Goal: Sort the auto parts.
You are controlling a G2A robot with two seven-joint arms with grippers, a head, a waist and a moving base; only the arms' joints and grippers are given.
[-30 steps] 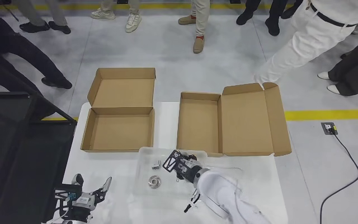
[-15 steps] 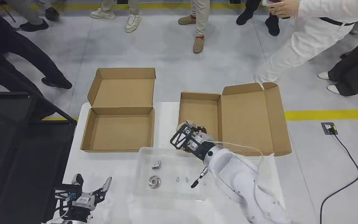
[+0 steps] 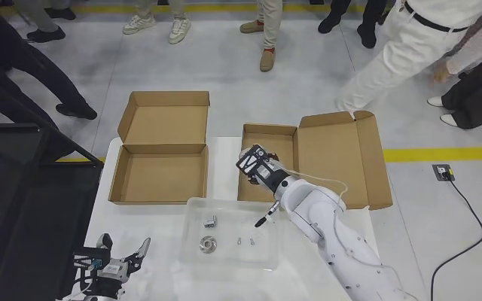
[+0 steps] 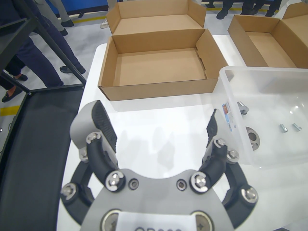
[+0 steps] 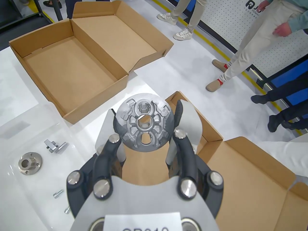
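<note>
My right gripper (image 5: 144, 123) is shut on a grey cast disc (image 5: 144, 124) with a hub hole and raised ribs. In the top view the right gripper (image 3: 254, 162) hangs over the near left part of the right cardboard box (image 3: 267, 143). The clear plastic bin (image 3: 197, 256) holds a round flange (image 3: 207, 244), a small bracket (image 3: 210, 221) and two small bolts (image 3: 245, 242). My left gripper (image 4: 158, 123) stands open over bare table, left of the bin (image 4: 262, 73); in the top view the left gripper (image 3: 124, 252) sits at the near left corner.
An open cardboard box (image 3: 160, 174) with nothing in it lies at the back left of the table; the right box has its lid (image 3: 335, 162) folded out to the right. A black cart (image 3: 38, 218) stands left of the table. Several people stand on the floor beyond.
My right arm has lifted the disc out of the bin and carried it back and slightly right, over the right box. The left arm has kept still.
</note>
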